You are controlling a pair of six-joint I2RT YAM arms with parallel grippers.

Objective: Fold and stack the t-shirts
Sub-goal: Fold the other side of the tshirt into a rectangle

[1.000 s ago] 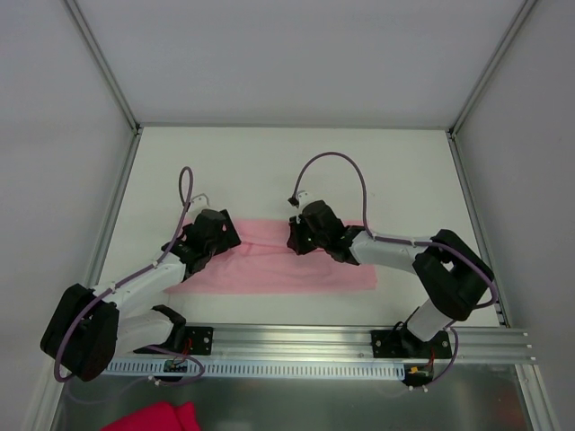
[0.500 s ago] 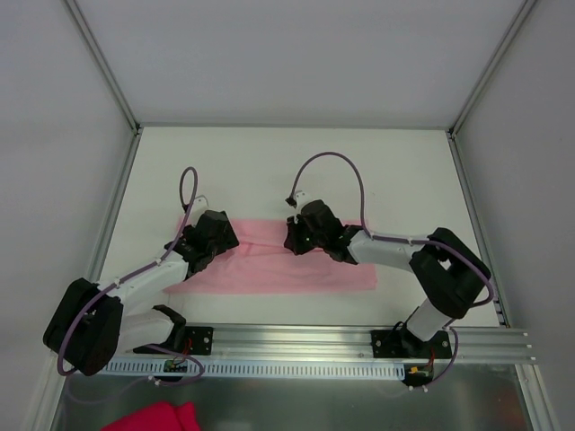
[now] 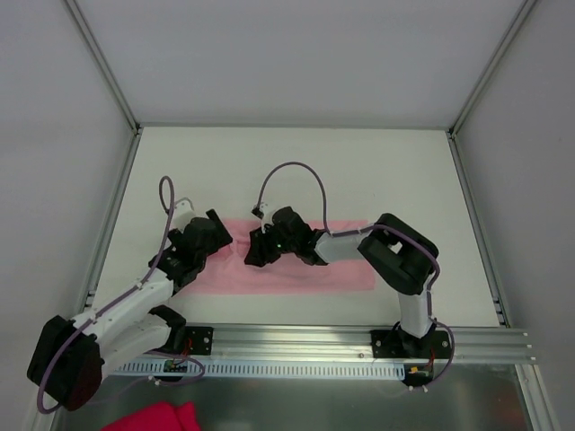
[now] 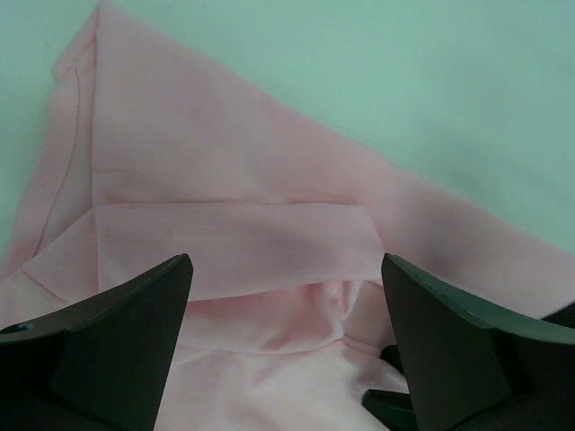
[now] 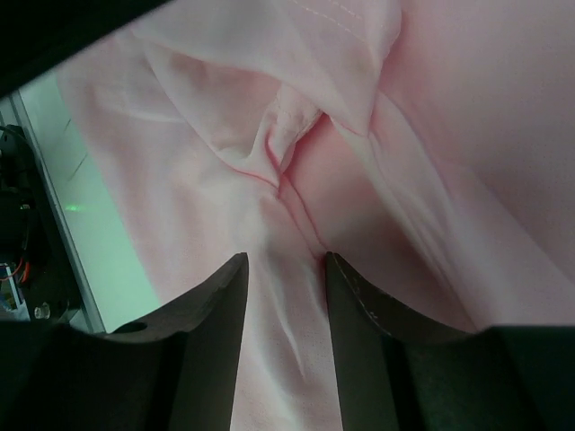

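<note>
Left claw (image 4: 286, 269) low over t-shirt (image 4: 225, 171)

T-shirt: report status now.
Left fingers open above t-shirt. Right fingers parted astride a fabric ridge, grip unclear. T-shirt flat, partly folded. Magenta cloth apart, near edge.

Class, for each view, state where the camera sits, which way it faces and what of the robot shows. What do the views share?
Top external: above and behind the bases, looking down on the table and pink t-shirt; left arm and right arm show whole.
Left wrist: on the left arm, looking past the left fingers at a folded shirt edge and table.
Right wrist: on the right arm, close over bunched cloth, right fingers straddling a ridge.
Shared: all see the t-shirt.
</note>
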